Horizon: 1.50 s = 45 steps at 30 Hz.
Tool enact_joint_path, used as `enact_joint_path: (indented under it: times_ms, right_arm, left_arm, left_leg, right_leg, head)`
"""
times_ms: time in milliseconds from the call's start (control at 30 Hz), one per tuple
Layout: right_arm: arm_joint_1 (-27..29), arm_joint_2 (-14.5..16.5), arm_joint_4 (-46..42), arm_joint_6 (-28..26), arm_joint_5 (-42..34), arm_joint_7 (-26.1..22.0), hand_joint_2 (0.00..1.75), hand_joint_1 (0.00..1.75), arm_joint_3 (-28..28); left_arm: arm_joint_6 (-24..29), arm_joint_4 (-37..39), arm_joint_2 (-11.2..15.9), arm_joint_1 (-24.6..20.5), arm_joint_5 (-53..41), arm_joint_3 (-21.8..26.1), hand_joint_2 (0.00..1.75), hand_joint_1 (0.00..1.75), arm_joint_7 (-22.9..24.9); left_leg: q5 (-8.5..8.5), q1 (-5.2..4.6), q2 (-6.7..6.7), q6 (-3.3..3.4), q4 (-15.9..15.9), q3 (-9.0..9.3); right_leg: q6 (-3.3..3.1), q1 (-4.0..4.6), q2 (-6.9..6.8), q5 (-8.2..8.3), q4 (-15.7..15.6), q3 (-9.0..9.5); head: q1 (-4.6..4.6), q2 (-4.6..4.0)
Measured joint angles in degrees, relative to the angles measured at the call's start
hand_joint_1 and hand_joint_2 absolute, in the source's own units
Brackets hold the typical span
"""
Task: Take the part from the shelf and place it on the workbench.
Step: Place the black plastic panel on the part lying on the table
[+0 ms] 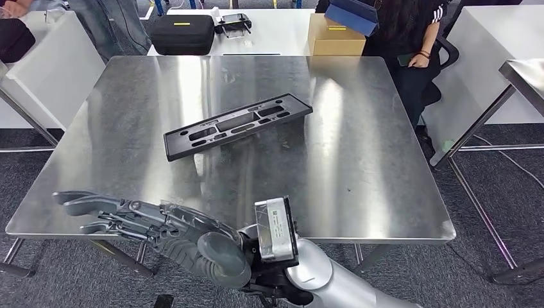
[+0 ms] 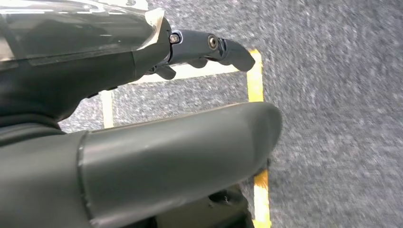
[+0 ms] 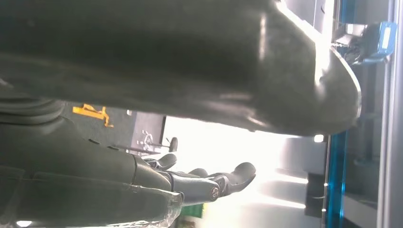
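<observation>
The part [image 1: 236, 124], a long black plastic panel with several slots, lies flat near the middle of the steel workbench [image 1: 359, 167], with no hand touching it. My right hand [image 1: 154, 228] hovers over the bench's near edge, pointing to my left, fingers spread and holding nothing; it is well short of the part. The right wrist view shows that hand [image 3: 199, 183] with its fingers [image 3: 237, 173] stretched out and empty against bright light. In the left wrist view my left hand [image 2: 142, 156] hangs over grey carpet, its fingers [image 2: 214, 47] extended and empty.
Behind the bench a white table holds a black case [image 1: 183, 32] and a cardboard box [image 1: 333, 38]. A person [image 1: 410, 38] sits at the back right. Another steel table [image 1: 523, 74] stands to the right. Yellow tape [image 2: 255, 80] marks the carpet.
</observation>
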Motion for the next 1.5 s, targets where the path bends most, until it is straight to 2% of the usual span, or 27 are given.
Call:
enact_joint_path:
  times_ms: [67, 133, 200, 233, 267, 300, 367, 433, 467, 533, 567, 633, 700, 733, 767, 833, 867, 933, 967, 1033, 1100, 1200, 1233, 1300, 1367, 1433, 1500]
  right_arm:
    - [0.0, -0.1, 0.7, 0.2, 0.7, -0.8, 0.00, 0.00, -0.7]
    - [0.1, -0.1, 1.3, 0.3, 1.3, -1.1, 0.00, 0.00, -1.4]
    - [0.6, -0.1, 1.7, 0.1, 1.9, -1.2, 0.00, 0.00, -2.1]
    - [0.9, -0.1, 1.9, 0.0, 2.1, -1.2, 0.00, 0.00, -2.3]
    - [1.1, -0.1, 2.1, -0.1, 2.3, -1.2, 0.00, 0.00, -2.6]
    - [1.2, -0.1, 2.3, -0.4, 2.6, -1.2, 0.00, 0.00, -2.8]
    - [1.5, -0.1, 2.5, -1.3, 3.6, -1.3, 0.00, 0.00, -3.5]
    - [2.2, -0.2, 2.5, -2.4, 4.8, -1.8, 0.00, 0.00, -4.4]
    - [2.7, -0.3, 2.5, -2.8, 5.3, -2.1, 0.00, 0.00, -5.0]
    - [3.6, -0.8, 2.5, -3.2, 6.0, -2.7, 0.00, 0.00, -6.2]
    - [4.0, -1.1, 2.5, -3.3, 6.1, -2.8, 0.00, 0.00, -6.7]
    - [4.6, -1.7, 2.5, -3.5, 6.6, -3.0, 0.00, 0.00, -7.6]
    - [5.3, -2.1, 2.5, -4.0, 7.4, -3.1, 0.00, 0.00, -8.3]
    - [5.7, -2.4, 2.5, -4.2, 7.7, -3.3, 0.00, 0.00, -8.7]
    - [6.1, -2.6, 2.5, -4.4, 8.0, -3.4, 0.00, 0.00, -9.1]
    - [6.7, -3.1, 2.6, -4.4, 8.3, -3.7, 0.00, 0.00, -9.8]
    - [6.9, -3.2, 2.6, -4.3, 8.5, -3.7, 0.00, 0.00, -10.1]
    - [7.0, -3.2, 2.5, -4.1, 8.8, -3.8, 0.00, 0.00, -10.5]
    - [7.0, -3.2, 2.5, -4.0, 8.9, -3.8, 0.00, 0.00, -10.7]
    - [7.3, -3.1, 2.5, -4.0, 9.2, -3.9, 0.00, 0.00, -11.0]
    - [7.5, -3.2, 2.5, -3.9, 9.7, -4.0, 0.00, 0.00, -11.4]
    - [7.9, -3.3, 2.5, -3.9, 10.2, -4.1, 0.00, 0.00, -11.8]
    - [8.1, -3.4, 2.5, -3.9, 10.2, -4.2, 0.00, 0.00, -11.9]
    - [8.5, -3.7, 2.5, -3.9, 10.5, -4.2, 0.00, 0.00, -12.0]
    - [8.6, -3.8, 2.5, -3.8, 10.8, -4.4, 0.00, 0.00, -12.1]
    - [8.6, -3.8, 2.4, -3.8, 11.1, -4.6, 0.00, 0.00, -12.2]
    - [8.6, -3.7, 2.4, -3.6, 11.2, -4.6, 0.00, 0.00, -12.4]
  left_arm:
    - [-0.1, 0.0, 0.1, -0.4, 0.1, -0.4, 0.00, 0.00, 0.7]
    - [-0.5, 0.0, 0.1, -0.5, 0.2, -0.6, 0.00, 0.00, 1.2]
    - [-1.0, 0.0, 0.2, -0.5, 0.4, -0.7, 0.00, 0.00, 1.2]
    - [-1.2, 0.0, 0.2, -0.5, 0.4, -0.8, 0.00, 0.00, 1.2]
    - [-1.4, 0.0, 0.2, -0.5, 0.3, -0.9, 0.00, 0.00, 1.2]
    - [-1.6, -0.1, 0.3, -0.5, 0.2, -1.0, 0.00, 0.00, 1.1]
    - [-2.4, -0.2, 0.4, -0.7, -0.3, -1.4, 0.00, 0.00, 0.9]
    - [-3.4, -0.3, 0.5, -0.9, -1.3, -2.2, 0.00, 0.00, 0.7]
    - [-3.9, -0.4, 0.6, -1.0, -1.8, -2.6, 0.00, 0.00, 0.6]
    - [-4.4, -0.4, 0.6, -1.2, -2.5, -3.6, 0.00, 0.00, 0.5]
    - [-4.5, -0.4, 0.7, -1.3, -2.7, -3.9, 0.00, 0.00, 0.5]
    - [-4.7, -0.5, 0.7, -1.7, -3.1, -4.5, 0.00, 0.00, 0.5]
    - [-5.0, -0.5, 0.8, -1.9, -4.0, -5.3, 0.00, 0.00, 0.4]
    - [-5.2, -0.5, 0.8, -1.9, -4.4, -5.7, 0.00, 0.00, 0.4]
    - [-5.2, -0.5, 0.8, -2.0, -4.7, -6.1, 0.00, 0.00, 0.4]
    - [-5.2, -0.5, 0.8, -2.3, -5.1, -6.9, 0.00, 0.00, 0.5]
    - [-5.2, -0.5, 0.7, -2.5, -5.1, -7.2, 0.00, 0.00, 0.6]
    - [-5.2, -0.7, 0.7, -2.8, -5.2, -7.7, 0.00, 0.00, 0.7]
    - [-5.2, -0.7, 0.6, -2.9, -5.2, -7.8, 0.00, 0.00, 0.7]
    - [-5.5, -0.7, 0.6, -3.0, -5.3, -8.0, 0.00, 0.00, 0.8]
    - [-6.0, -0.7, 0.8, -3.0, -5.6, -8.2, 0.00, 0.00, 0.8]
    - [-6.4, -0.7, 1.0, -3.0, -6.0, -8.8, 0.00, 0.00, 0.8]
    - [-6.4, -0.7, 1.0, -3.0, -6.1, -8.9, 0.00, 0.00, 0.9]
    - [-6.4, -0.7, 1.1, -3.1, -6.1, -9.1, 0.00, 0.00, 1.1]
    - [-6.5, -0.8, 1.1, -3.2, -6.1, -9.2, 0.00, 0.00, 1.2]
    - [-6.5, -0.9, 1.1, -3.5, -6.1, -9.2, 0.00, 0.00, 1.3]
    - [-6.5, -0.9, 1.1, -3.7, -5.9, -9.2, 0.00, 0.00, 1.4]
  left_leg:
    - [-1.26, 0.25, -0.19, -0.61, 1.1, -0.69]
    - [-6.33, 0.53, -0.47, -1.15, 6.2, -2.56]
    - [-11.09, 0.68, -0.58, -1.64, 13.9, -4.59]
    - [-11.68, 0.74, -0.60, -1.80, 16.4, -4.82]
    - [-11.01, 0.82, -0.60, -1.91, 16.9, -4.02]
    - [-9.61, 0.92, -0.60, -1.94, 15.3, -2.15]
    - [-7.87, 1.08, -0.73, -1.85, 8.0, 3.83]
    - [-8.55, 0.85, -1.11, -1.38, 2.0, 7.92]
    - [-8.94, 0.57, -1.27, -0.98, 0.8, 8.50]
    - [-8.14, 0.26, -1.09, 0.19, 0.5, 7.61]
    - [-7.44, 0.22, -0.90, 0.86, 0.4, 7.00]
    - [-5.84, 0.26, -0.48, 1.89, 0.2, 5.35]
    - [-4.38, 0.06, -0.31, 2.31, 0.2, 3.40]
    - [-3.68, -0.06, -0.24, 2.37, 0.3, 2.43]
    - [-2.98, -0.18, -0.19, 2.39, 0.3, 1.49]
    - [-1.66, -0.40, -0.15, 2.30, 0.4, -0.16]
    - [-1.04, -0.49, -0.17, 2.18, 0.4, -0.81]
    - [0.13, -0.65, -0.10, 1.70, 0.4, -1.59]
    - [0.72, -0.61, -0.02, 1.38, 0.3, -1.74]
    - [1.70, -0.41, 0.05, 0.65, 0.0, -1.89]
    - [-0.28, -0.22, -0.29, -0.06, 1.4, -2.64]
    - [-8.49, 0.20, -0.66, -1.08, 10.8, -5.14]
    - [-9.94, 0.36, -0.67, -1.39, 14.2, -5.65]
    - [-9.11, 0.74, -0.65, -1.89, 16.5, -4.41]
    - [-6.96, 1.18, -0.65, -2.21, 11.1, 0.51]
    - [-7.44, 1.14, -0.89, -2.11, 4.3, 5.36]
    - [-8.13, 0.64, -1.15, -1.33, 1.9, 6.52]
  right_leg:
    - [-1.15, -0.33, -0.14, 0.94, -0.1, -0.64]
    - [-2.12, -0.59, -0.29, 2.22, -0.2, -1.61]
    - [-2.40, -0.49, -0.30, 3.55, -0.1, -3.22]
    - [-2.31, -0.45, -0.30, 4.16, 0.1, -4.12]
    - [-2.16, -0.44, -0.30, 4.72, 0.2, -5.04]
    - [-1.96, -0.49, -0.30, 5.23, 0.4, -5.89]
    - [-1.31, -0.46, -0.21, 6.07, 0.9, -7.22]
    - [-0.46, -0.28, -0.29, 6.79, 1.2, -7.81]
    - [-0.01, -0.26, -0.37, 7.22, 1.2, -7.96]
    - [0.77, -0.44, -0.41, 7.94, 1.2, -8.42]
    - [0.88, -0.55, -0.34, 7.32, 1.7, -9.06]
    - [0.40, -0.64, -0.19, 3.16, 6.1, -11.17]
    - [0.04, -0.60, -0.17, -1.77, 13.7, -13.19]
    - [0.25, -0.59, -0.16, -2.79, 16.8, -13.47]
    - [0.68, -0.57, -0.16, -2.60, 18.1, -12.88]
    - [1.46, -0.42, -0.17, -0.34, 14.9, -8.86]
    - [1.34, -0.22, -0.18, 0.22, 10.7, -5.65]
    - [0.44, 0.25, -0.24, -0.47, 2.6, -0.21]
    - [-0.08, 0.49, -0.25, -1.03, 0.3, 1.06]
    - [-0.82, 0.45, -0.23, -0.54, -0.6, 0.86]
    - [-1.74, -0.03, -0.32, 0.77, -0.8, 0.25]
    - [-2.43, -0.29, -0.44, 2.85, -0.8, -1.65]
    - [-2.34, -0.29, -0.46, 3.48, -0.7, -2.46]
    - [-1.99, -0.41, -0.49, 4.58, -0.2, -4.32]
    - [-1.36, -0.61, -0.47, 5.28, 0.7, -6.03]
    - [-0.52, -0.52, -0.47, 5.86, 1.6, -7.27]
    - [0.38, -0.42, -0.55, 6.66, 1.8, -7.85]
  head:
    - [-0.06, 0.00]
    - [-0.24, 0.00]
    - [-0.38, 0.00]
    - [-0.37, 0.00]
    - [-0.40, 0.00]
    - [-0.40, 0.00]
    - [-0.44, 0.00]
    - [-0.39, 0.00]
    - [-0.38, 0.00]
    - [-0.39, 0.00]
    - [-0.34, 0.00]
    - [-0.13, 0.01]
    - [0.03, 0.01]
    - [0.02, 0.01]
    - [0.02, 0.01]
    - [0.02, 0.01]
    - [0.00, 0.01]
    - [-0.07, 0.01]
    - [-0.03, 0.00]
    - [0.07, 0.01]
    - [0.00, 0.01]
    - [-0.45, 0.00]
    - [-0.48, 0.00]
    - [-0.49, 0.00]
    - [-0.51, 0.00]
    - [-0.50, 0.01]
    - [-0.46, 0.01]
